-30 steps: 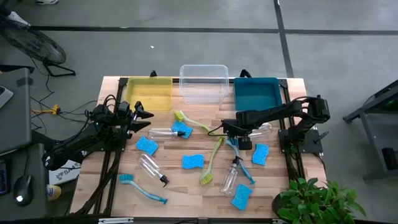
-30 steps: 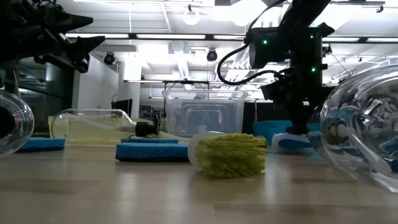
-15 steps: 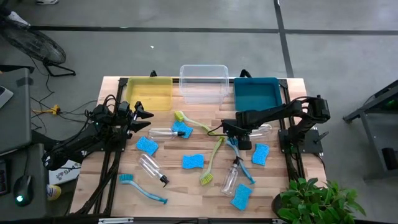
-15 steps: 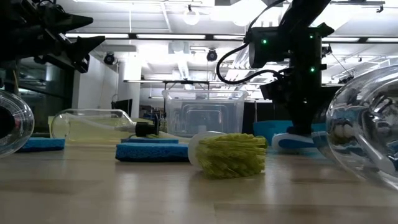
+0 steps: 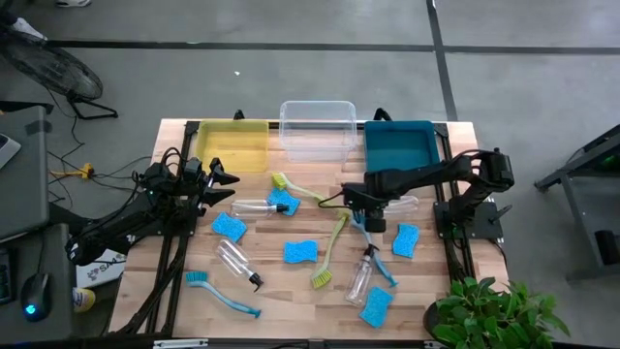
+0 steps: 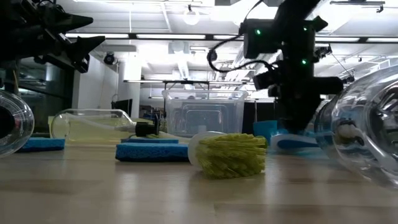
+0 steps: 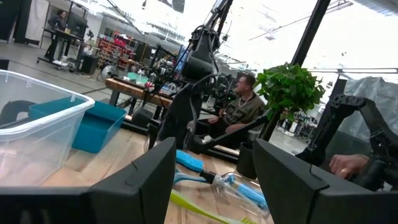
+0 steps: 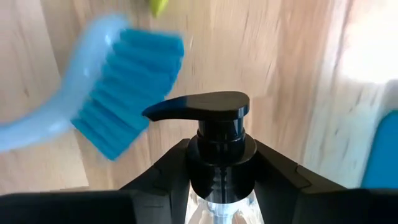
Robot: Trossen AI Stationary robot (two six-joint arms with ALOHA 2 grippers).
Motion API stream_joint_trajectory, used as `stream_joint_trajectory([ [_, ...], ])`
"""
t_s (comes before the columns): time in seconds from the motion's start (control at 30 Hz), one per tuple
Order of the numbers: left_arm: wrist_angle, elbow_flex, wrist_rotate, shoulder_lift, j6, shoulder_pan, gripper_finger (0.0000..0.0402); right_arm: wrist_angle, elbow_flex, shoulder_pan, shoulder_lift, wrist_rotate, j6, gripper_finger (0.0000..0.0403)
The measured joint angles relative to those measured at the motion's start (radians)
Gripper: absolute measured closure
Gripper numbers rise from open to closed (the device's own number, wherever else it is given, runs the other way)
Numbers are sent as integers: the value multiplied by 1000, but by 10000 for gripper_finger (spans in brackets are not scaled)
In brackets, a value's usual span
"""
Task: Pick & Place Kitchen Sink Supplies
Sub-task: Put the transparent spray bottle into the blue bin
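My right gripper (image 5: 360, 209) is shut on a clear spray bottle (image 5: 401, 203) with a black nozzle (image 8: 200, 107), right of the table's middle, above a blue brush head (image 8: 124, 112). My left gripper (image 5: 231, 184) is open and empty above the table's left side, near another clear bottle (image 5: 254, 207) that lies on its side. Blue sponges (image 5: 299, 252), yellow-green brushes (image 5: 329, 254), blue brushes (image 5: 223, 294) and two more bottles (image 5: 358, 276) lie scattered on the wood. In the low view the right gripper (image 6: 292, 115) stands to the right of a yellow-green brush head (image 6: 227, 155). My right gripper holds the bottle at its neck, by the black collar (image 8: 221, 163) under the nozzle, one finger (image 8: 158, 180) on each side. The fingers come down from above and the nozzle sticks out past them. The bottle's body lies back under the wrist. Whether it is clear of the table does not show.
A yellow bin (image 5: 232, 145), a clear bin (image 5: 317, 126) and a teal bin (image 5: 399, 145) stand in a row along the far edge. A potted plant (image 5: 494, 310) stands off the near right corner. People sit beyond the table in the left wrist view (image 7: 239, 109).
My right gripper has moved a little toward the table's left and up, and has closed on the clear bottle. The left arm has kept still.
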Motion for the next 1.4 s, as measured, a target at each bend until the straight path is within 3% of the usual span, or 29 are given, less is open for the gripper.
stream_joint_trajectory([
  [0.3,0,0,0,0,0,0,192,12,91,0,-18,87,1,271],
  [0.6,0,0,0,0,0,0,192,123,72,0,-211,263,91,271],
  [0.73,0,0,0,0,0,0,192,285,-14,0,-344,330,113,271],
  [1.03,0,0,0,0,0,0,192,706,-324,0,-596,610,147,271],
  [1.4,0,0,0,0,0,0,192,1354,-614,0,-671,1021,-20,268],
])
